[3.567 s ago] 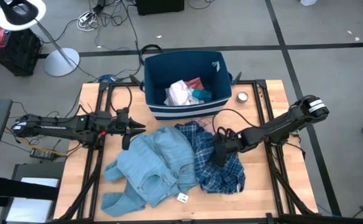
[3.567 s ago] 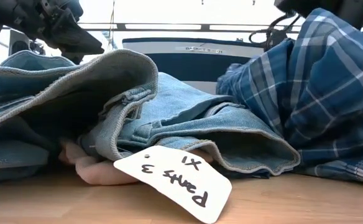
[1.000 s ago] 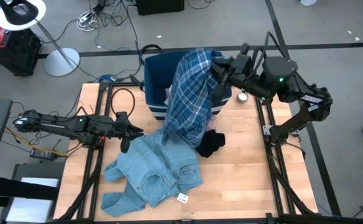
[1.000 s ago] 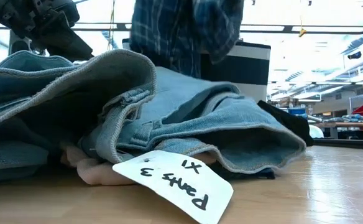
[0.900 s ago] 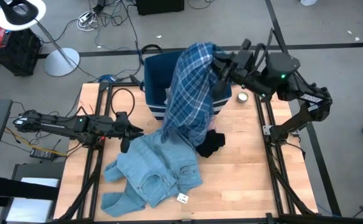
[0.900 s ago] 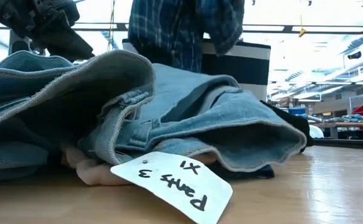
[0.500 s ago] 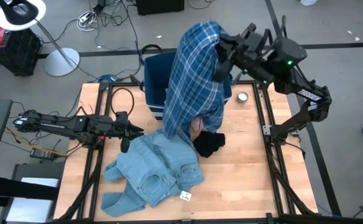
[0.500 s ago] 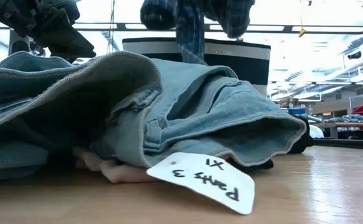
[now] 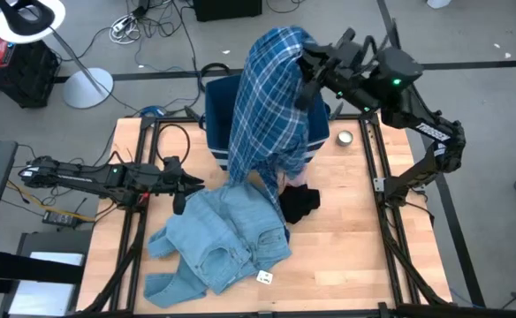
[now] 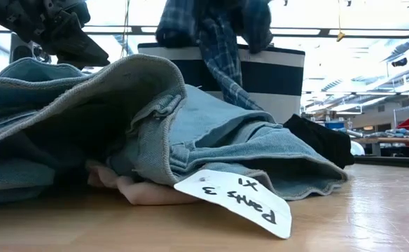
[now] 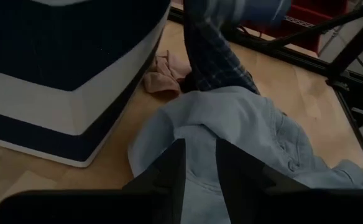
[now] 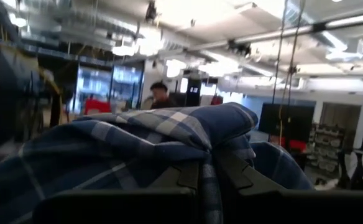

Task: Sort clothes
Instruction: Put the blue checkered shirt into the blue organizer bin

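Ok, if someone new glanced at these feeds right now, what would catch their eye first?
The plaid shirt stands out: the right end effector holds it pinched high above the navy bin, its tail trailing onto the table. Below it, the light blue denim pile with its paper tag lies at the table's front left, a black item beside it. The left end effector waits at the denim's edge.

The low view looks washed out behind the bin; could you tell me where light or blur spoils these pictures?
Low view: the bright background silhouettes the plaid shirt and the bin; the near denim is soft. Right wrist view: ceiling lights glare and the right gripper is dark and blurred. Left wrist view: the left gripper is dark and blurred.
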{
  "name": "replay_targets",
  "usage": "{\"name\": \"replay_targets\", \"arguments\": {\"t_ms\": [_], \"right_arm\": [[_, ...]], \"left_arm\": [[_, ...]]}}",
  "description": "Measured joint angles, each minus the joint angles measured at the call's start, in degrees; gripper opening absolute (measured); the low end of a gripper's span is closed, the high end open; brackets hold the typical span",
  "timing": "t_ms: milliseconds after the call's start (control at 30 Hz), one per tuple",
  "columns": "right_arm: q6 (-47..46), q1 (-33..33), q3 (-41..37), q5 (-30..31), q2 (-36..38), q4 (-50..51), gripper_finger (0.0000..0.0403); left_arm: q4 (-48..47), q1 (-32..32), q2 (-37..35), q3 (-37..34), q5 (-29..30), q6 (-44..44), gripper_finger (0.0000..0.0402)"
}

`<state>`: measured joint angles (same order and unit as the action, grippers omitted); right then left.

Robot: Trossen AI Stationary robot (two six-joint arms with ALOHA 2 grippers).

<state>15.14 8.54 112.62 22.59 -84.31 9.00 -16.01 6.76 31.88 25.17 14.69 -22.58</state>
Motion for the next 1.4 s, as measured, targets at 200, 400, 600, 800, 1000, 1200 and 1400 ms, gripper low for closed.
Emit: {"name": "replay_targets", "arguments": {"t_ms": [200, 400, 600, 800, 1000, 1200, 1400], "right_arm": [[-0.5, -1.2, -0.1, -1.3, -1.2, 3.5, 0.0014], [-1.6, -3.0, -0.1, -6.0, -1.6, 3.5, 0.0014], [-1.6, -3.6, -0.1, -6.1, -1.9, 4.6, 0.0015], [-2.2, -2.0, -0.1, -6.1, -2.4, 7.5, 0.0015], [-5.7, 1.7, -0.1, -6.1, -4.9, 13.2, 0.0015], [-11.2, 6.3, -0.1, -6.2, -9.6, 21.9, 0.0015], [-15.8, 11.0, -0.1, -12.1, -13.8, 29.3, 0.0015]], "left_arm": [[4.0, 0.0, 0.0, 0.0, 2.2, 0.1, 0.0095], [11.0, 0.0, 0.0, 0.0, 3.5, 2.9, 0.0095], [13.1, 0.0, 1.6, 0.0, 3.5, 2.9, 0.0095], [13.3, 0.0, 4.5, 0.0, 3.4, 2.8, 0.0095], [16.9, 0.0, 5.3, 0.0, 3.2, 3.2, 0.0095], [20.7, 0.0, 5.2, 0.0, 2.0, 5.9, 0.0095], [20.9, 0.0, 5.2, 0.0, 0.5, 7.0, 0.0095]]}}
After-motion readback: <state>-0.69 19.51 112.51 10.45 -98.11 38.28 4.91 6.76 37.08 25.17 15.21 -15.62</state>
